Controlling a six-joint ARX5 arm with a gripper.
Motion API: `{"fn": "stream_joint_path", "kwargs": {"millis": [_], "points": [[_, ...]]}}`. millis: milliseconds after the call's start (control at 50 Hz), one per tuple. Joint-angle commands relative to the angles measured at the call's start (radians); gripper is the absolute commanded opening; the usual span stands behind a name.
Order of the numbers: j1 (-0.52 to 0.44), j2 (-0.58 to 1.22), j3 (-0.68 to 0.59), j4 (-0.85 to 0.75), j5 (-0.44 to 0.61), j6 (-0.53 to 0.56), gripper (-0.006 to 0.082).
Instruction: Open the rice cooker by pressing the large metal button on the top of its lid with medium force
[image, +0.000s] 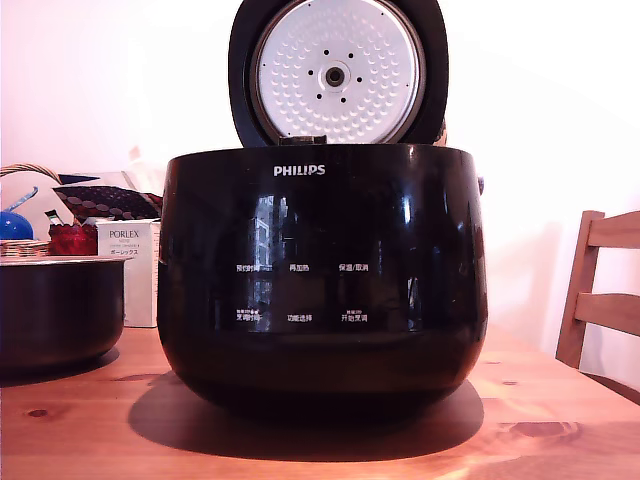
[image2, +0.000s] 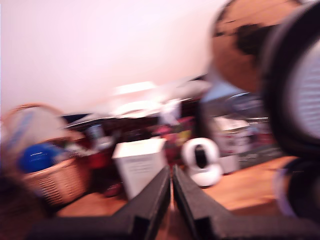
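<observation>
Black, wedge-shaped tapering jaws

Closed gripper (image2: 172, 176) (blurred) near white box (image2: 140, 167)

Exterior low, frontal; wrist seemingly sideways.

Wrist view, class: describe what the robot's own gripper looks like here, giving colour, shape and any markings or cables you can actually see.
The gripper shows as two matte black fingers, broad at the base and tapering to narrow tips. The picture is blurred, so no markings, screws or cables can be made out. The arm does not appear in the exterior view.
</observation>
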Motion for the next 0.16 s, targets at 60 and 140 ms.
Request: {"fn": "stream_joint_path", "kwargs": {"millis": [60, 140], "points": [[0.038, -0.016, -0.026, 0.006, 0.013, 0.004, -0.0022], [0.047, -0.015, -0.026, 0.006, 0.013, 0.004, -0.0022]]}}
